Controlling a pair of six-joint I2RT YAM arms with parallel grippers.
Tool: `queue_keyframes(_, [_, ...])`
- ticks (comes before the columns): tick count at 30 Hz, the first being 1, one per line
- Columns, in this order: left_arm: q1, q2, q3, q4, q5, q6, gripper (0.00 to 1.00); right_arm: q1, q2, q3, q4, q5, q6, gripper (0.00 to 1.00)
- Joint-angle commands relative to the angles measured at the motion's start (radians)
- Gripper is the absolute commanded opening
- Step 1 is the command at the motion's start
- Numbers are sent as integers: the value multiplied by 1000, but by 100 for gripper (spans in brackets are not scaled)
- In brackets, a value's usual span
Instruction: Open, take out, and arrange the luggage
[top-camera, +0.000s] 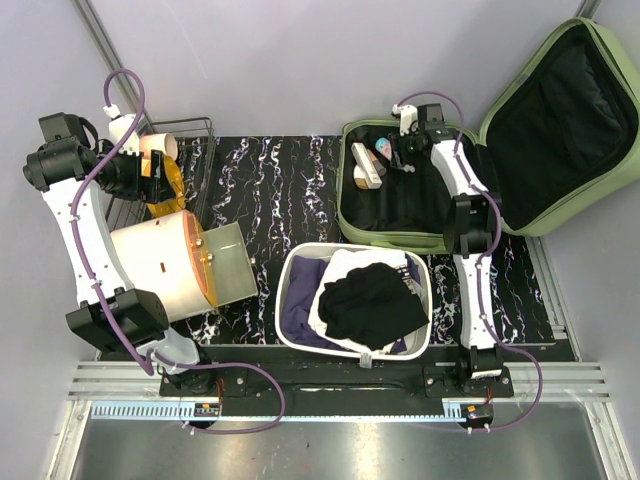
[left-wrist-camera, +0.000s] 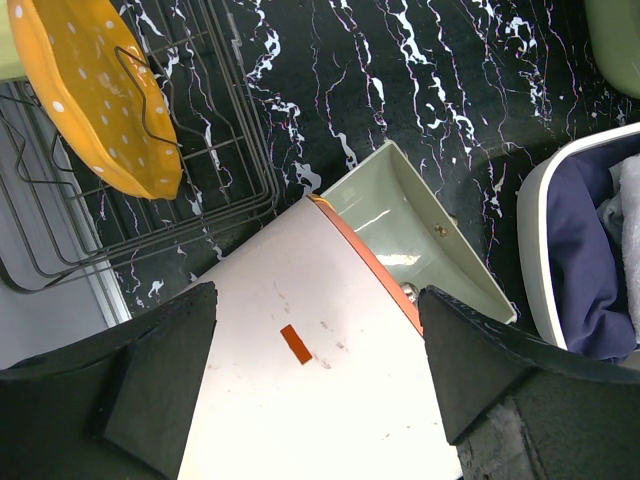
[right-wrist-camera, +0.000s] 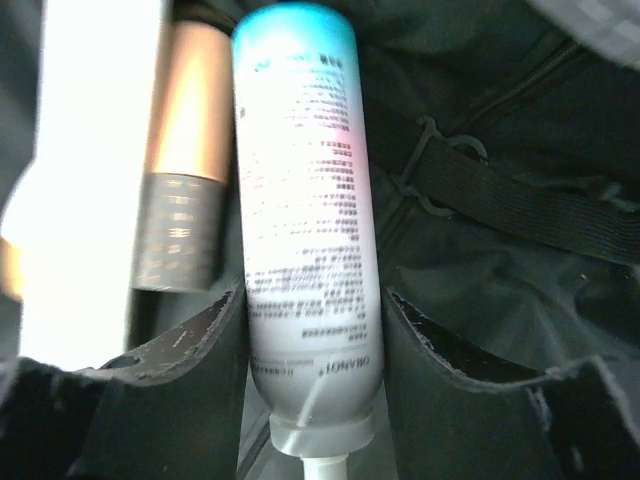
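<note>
Because the right gripper (right-wrist-camera: 315, 300) holds the bottle (right-wrist-camera: 300, 180) close to its cap end, with most of the length beyond the pads, you should expect the bottle to pivot or slide out on a lift. Its smooth round wall likely gives the pads little purchase. The jaws are clamped on the bottle, one pad against each side. The wrist view is blurred, so firmness of contact cannot be confirmed.

A copper tube (right-wrist-camera: 190, 150) lies against the bottle, with a white box (right-wrist-camera: 90, 180) just beyond it. A skewed lift could drag or roll either one. The black strap (right-wrist-camera: 500, 190) lies near on the other side and could snag a finger.

The left gripper (left-wrist-camera: 318, 300) is spread wide and empty, well apart from the work. No risk noted there.

The luggage (top-camera: 390, 235) lies flat at the table's far right, fully unzipped, with its lid thrown open to the right. It has an olive-green soft shell, rounded corners and black lining. Small items lie in its base. The bin (top-camera: 290, 270) just in front holds clothes.
</note>
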Motion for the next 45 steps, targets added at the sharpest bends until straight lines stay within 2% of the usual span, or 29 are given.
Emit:
queue_keyframes(1, [-3,-8,-9,17,22,-7,86,14,-263,-4,34,-190,127,0])
queue_keyframes(7, [-3,-39,-71,49,40,-17,86,118,-442,-188,48,-354,257,0])
queue_keyframes(11, [-5,-60,-98,60,46,-16,86,222,-540,-391,129,-378,317,0])
queue_keyframes(16, [-3,-88,-130,67,31,-4,86,313,-631,-527,184,-447,394,0])
queue_keyframes(20, [-3,-99,-157,77,39,-7,86,414,-657,-613,293,-453,474,0])
queue_keyframes(26, [-3,-92,-164,84,54,-20,86,560,-600,-578,428,-441,569,0])
queue_keyframes(31, [-3,-100,-170,84,52,-19,86,652,-539,-533,477,-413,594,0])
queue_keyframes(45, [-3,-106,-204,103,59,-22,86,790,-389,-496,571,-191,632,0])
